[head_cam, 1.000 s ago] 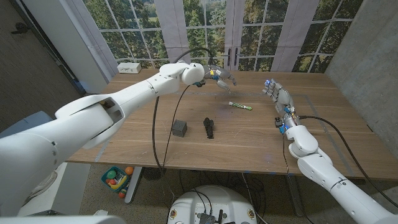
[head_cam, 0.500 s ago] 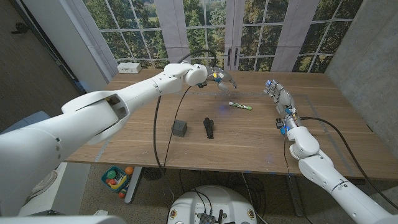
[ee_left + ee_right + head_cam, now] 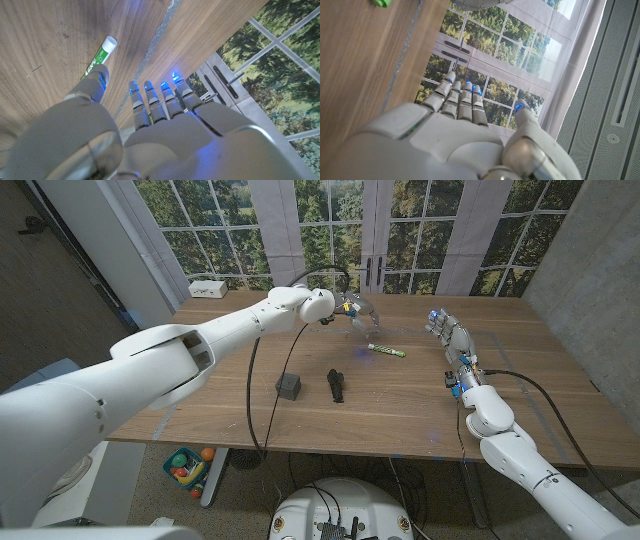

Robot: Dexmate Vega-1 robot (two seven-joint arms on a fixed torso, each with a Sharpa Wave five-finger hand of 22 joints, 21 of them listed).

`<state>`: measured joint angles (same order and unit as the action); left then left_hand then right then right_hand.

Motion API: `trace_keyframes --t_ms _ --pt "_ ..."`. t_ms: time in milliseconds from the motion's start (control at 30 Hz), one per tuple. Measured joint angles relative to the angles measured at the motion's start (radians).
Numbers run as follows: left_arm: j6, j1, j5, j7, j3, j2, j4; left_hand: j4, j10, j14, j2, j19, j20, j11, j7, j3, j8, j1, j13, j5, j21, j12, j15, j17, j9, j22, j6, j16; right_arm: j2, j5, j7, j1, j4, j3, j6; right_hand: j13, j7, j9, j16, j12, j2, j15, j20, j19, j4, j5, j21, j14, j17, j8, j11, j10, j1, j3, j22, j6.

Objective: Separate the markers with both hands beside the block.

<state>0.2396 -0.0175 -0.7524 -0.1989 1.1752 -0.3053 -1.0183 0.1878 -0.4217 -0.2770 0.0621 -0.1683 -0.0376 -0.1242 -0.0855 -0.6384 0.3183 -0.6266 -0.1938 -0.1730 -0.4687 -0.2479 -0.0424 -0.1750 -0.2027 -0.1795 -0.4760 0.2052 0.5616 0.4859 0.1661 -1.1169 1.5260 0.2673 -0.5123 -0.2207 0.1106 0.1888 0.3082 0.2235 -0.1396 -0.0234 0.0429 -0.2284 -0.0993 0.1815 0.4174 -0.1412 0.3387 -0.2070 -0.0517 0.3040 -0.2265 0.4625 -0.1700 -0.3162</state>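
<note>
Lying near the middle of the wooden table [image 3: 400,405] are a green marker and a black object: the green marker [image 3: 386,350] sits toward the far side, and the black object [image 3: 336,385] lies nearer the robot, just beside the dark block [image 3: 289,386]. The left hand [image 3: 355,310] hovers above the table just beyond the green marker, fingers spread and holding nothing; its wrist view shows the green marker's white end beyond the thumb. The right hand [image 3: 448,335] stands well to the right of the marker, fingers straight and apart, empty. A white box [image 3: 208,288] sits at the far left corner
</note>
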Motion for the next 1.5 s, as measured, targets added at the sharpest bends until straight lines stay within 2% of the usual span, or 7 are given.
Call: trace_keyframes --t_ms 133,267,467,533,1000,1267,1500 --pt "0.012 0.002 0.001 0.028 0.012 0.012 0.028 -0.001 -0.025 -0.044 0.015 -0.008 0.0 -0.021 0.03 0.021 -0.007 -0.046 0.0 0.0 0.011 0.001 0.001 0.0 0.001 0.0 0.033 0.007 -0.002 0.002 -0.001 -0.001 -0.005 -0.001 -0.004 0.0 0.0 0.0 0.0 0.0 0.0 0.0 0.0 0.0 0.0 0.0 0.0 0.0 0.003 0.0 0.0 0.0 0.0 0.0 0.0 0.0" --pt "0.016 0.006 0.002 0.047 0.024 0.025 0.056 -0.003 -0.055 -0.05 0.021 -0.018 0.008 -0.048 0.031 0.035 -0.013 -0.084 0.003 0.0 0.016 0.004 -0.002 0.003 0.003 0.0 0.043 0.008 -0.004 0.004 -0.002 -0.003 -0.007 -0.002 -0.008 0.0 0.0 0.0 0.0 0.0 0.0 -0.006 0.0 0.0 0.003 0.0 -0.007 -0.006 0.003 0.0 0.0 0.0 0.0 -0.006 0.0 0.0" --pt "0.026 0.013 0.0 0.078 0.042 0.045 0.09 -0.009 -0.197 -0.067 0.027 -0.034 0.023 -0.087 0.02 0.071 0.007 -0.151 0.005 0.0 0.037 -0.008 0.0 0.003 0.008 0.0 -0.049 0.002 -0.005 0.007 -0.003 -0.005 -0.011 -0.005 -0.013 0.0 0.0 0.0 0.0 0.0 0.0 -0.006 0.007 -0.007 0.0 0.0 -0.007 -0.006 0.003 0.0 0.0 0.0 0.0 -0.009 0.0 0.0" --pt "0.03 0.016 0.0 0.092 0.048 0.054 0.106 -0.011 -0.232 -0.082 0.025 -0.041 0.03 -0.092 0.019 0.083 0.015 -0.161 0.008 0.0 0.038 -0.008 0.0 0.003 0.008 0.0 -0.085 0.002 -0.006 0.008 -0.003 -0.007 -0.014 -0.007 -0.015 0.0 0.0 0.0 0.0 0.0 0.015 -0.006 0.007 -0.007 0.0 0.0 -0.007 -0.006 0.003 0.0 0.0 0.0 0.015 -0.009 0.0 0.0" --pt "0.039 0.027 0.006 0.16 0.087 0.105 0.199 -0.012 -0.252 -0.093 0.031 -0.048 0.038 -0.093 0.024 0.1 0.018 -0.178 0.008 0.0 0.047 -0.008 0.001 0.003 0.012 0.0 -0.113 0.002 -0.01 0.019 -0.016 -0.009 -0.032 -0.01 -0.031 0.0 0.0 0.0 0.0 0.0 0.002 -0.005 0.007 -0.007 0.004 0.0 -0.011 -0.006 0.003 0.0 0.0 0.0 0.026 -0.013 0.0 0.0" --pt "0.045 0.031 0.016 0.205 0.113 0.141 0.266 -0.014 -0.284 -0.104 0.039 -0.058 0.047 -0.097 -0.005 0.117 0.019 -0.186 0.006 0.0 0.051 -0.003 0.001 0.003 0.012 0.0 -0.162 0.002 -0.011 0.026 -0.026 -0.004 -0.044 -0.012 -0.039 0.0 0.004 0.0 0.0 0.0 0.003 -0.005 0.007 -0.007 0.004 0.0 -0.011 -0.006 0.003 0.0 0.0 0.0 0.026 -0.013 0.0 -0.003" --pt "0.059 0.038 0.026 0.241 0.136 0.177 0.334 -0.019 -0.32 -0.114 0.032 -0.072 0.05 -0.097 -0.002 0.127 0.022 -0.193 0.005 0.0 0.051 -0.003 0.001 0.001 0.012 0.0 -0.191 0.006 -0.012 0.032 -0.033 0.0 -0.053 -0.012 -0.044 0.0 0.004 0.0 0.0 0.0 0.002 -0.005 0.007 -0.007 0.004 0.0 -0.019 -0.006 0.002 0.0 0.0 0.0 0.026 -0.013 0.0 -0.003"
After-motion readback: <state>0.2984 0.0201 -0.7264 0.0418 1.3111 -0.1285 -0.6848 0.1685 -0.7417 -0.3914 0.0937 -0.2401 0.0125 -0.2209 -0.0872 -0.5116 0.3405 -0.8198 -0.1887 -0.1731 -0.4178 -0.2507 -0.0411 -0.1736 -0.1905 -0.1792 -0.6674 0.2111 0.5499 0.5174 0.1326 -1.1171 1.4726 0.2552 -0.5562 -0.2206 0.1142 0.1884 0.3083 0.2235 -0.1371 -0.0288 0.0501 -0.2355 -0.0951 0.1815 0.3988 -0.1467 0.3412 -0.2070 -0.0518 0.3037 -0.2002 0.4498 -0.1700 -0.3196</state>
